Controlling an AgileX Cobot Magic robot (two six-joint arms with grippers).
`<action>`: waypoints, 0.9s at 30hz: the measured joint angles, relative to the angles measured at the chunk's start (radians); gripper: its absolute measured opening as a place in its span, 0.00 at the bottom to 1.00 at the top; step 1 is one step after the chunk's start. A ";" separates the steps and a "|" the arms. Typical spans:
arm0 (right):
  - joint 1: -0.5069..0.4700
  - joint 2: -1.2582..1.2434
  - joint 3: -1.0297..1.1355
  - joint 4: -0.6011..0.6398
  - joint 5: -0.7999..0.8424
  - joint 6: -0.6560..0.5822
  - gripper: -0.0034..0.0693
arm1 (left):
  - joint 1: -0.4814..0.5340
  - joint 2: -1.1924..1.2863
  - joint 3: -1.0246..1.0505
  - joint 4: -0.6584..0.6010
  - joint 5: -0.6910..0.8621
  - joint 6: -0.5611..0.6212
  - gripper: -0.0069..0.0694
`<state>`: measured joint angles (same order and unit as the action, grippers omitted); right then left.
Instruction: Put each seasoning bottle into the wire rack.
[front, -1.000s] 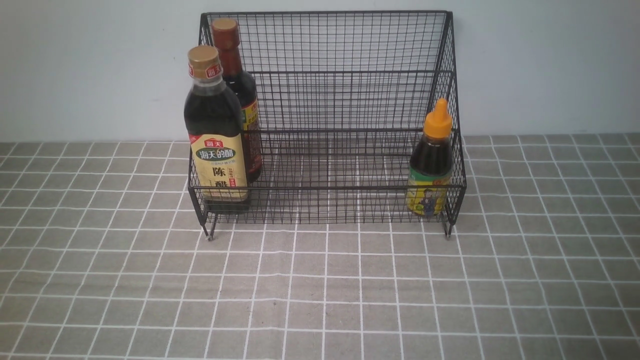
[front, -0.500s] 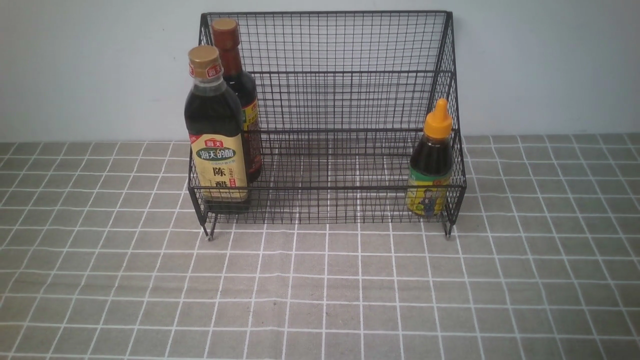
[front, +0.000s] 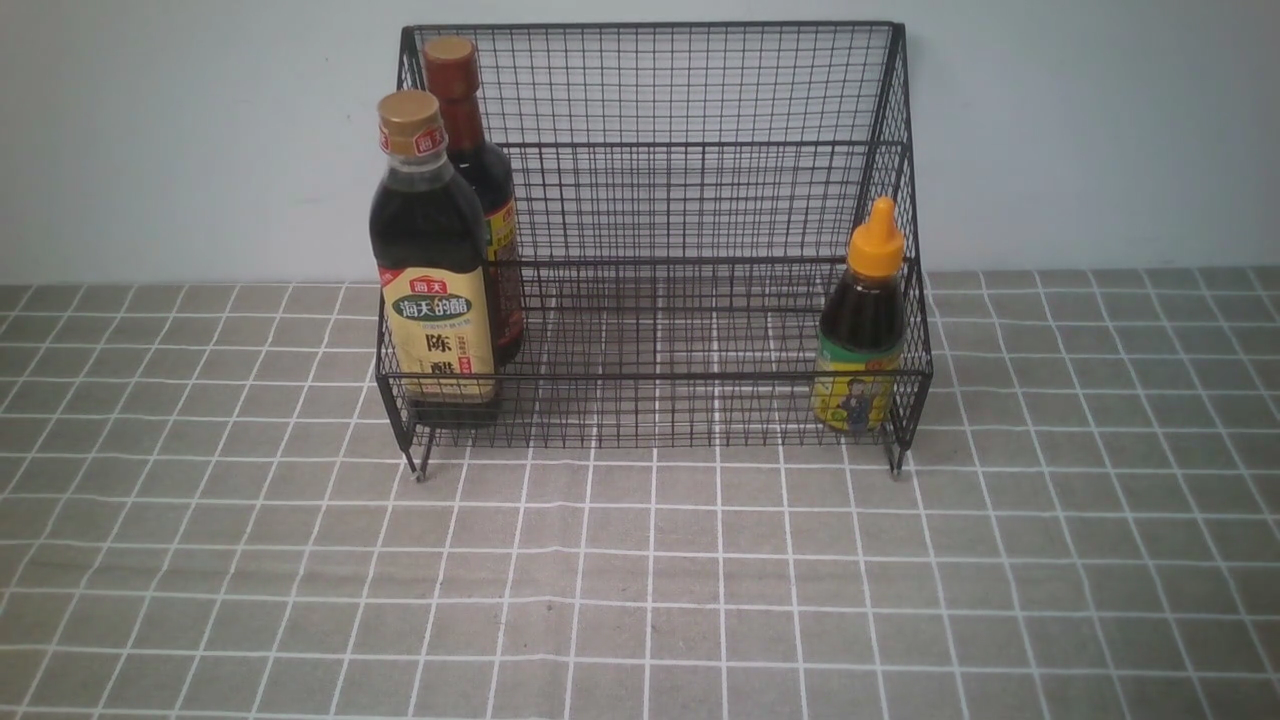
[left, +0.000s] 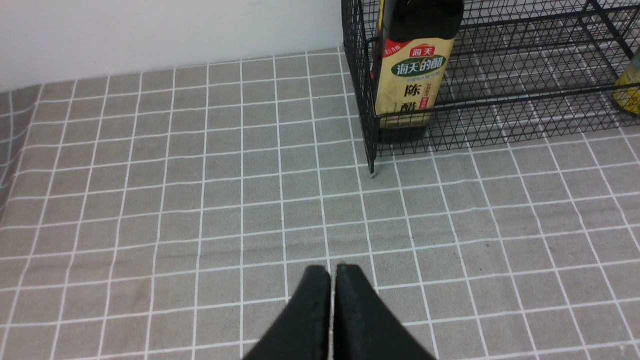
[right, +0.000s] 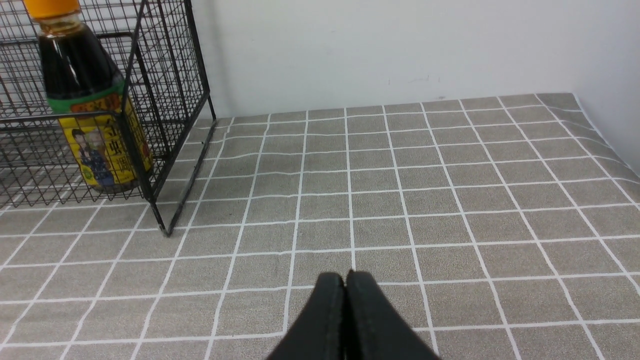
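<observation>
The black wire rack (front: 700, 90) stands against the back wall. The gold-capped bottle with beige label (front: 433, 260) stands in its lower tier at the left; it also shows in the left wrist view (left: 407, 80). The brown-red-necked bottle (front: 470, 140) stands behind it on the same lower tier. The small orange-capped bottle (front: 862, 325) stands in the lower tier at the right, also seen in the right wrist view (right: 92, 120). My left gripper (left: 332, 272) and right gripper (right: 345, 277) are shut and empty above the cloth, well short of the rack. Neither shows in the front view.
A grey checked tablecloth (front: 640, 580) covers the table. A pale wall (front: 150, 130) rises right behind the rack. The cloth's right edge meets a side wall (right: 615, 100) in the right wrist view.
</observation>
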<state>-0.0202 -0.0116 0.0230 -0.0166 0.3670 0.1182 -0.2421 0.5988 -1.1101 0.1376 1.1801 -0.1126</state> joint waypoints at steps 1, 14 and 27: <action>0.000 0.000 0.000 0.000 0.000 0.001 0.03 | 0.000 -0.002 0.002 -0.001 -0.014 0.000 0.08; 0.000 0.000 0.000 0.000 0.000 0.000 0.03 | 0.044 -0.338 0.601 -0.036 -0.595 0.042 0.08; 0.000 0.000 0.000 0.000 0.000 -0.001 0.03 | 0.159 -0.610 1.138 -0.050 -0.860 0.053 0.08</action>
<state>-0.0202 -0.0116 0.0230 -0.0166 0.3670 0.1174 -0.0828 -0.0116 0.0277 0.0873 0.3204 -0.0594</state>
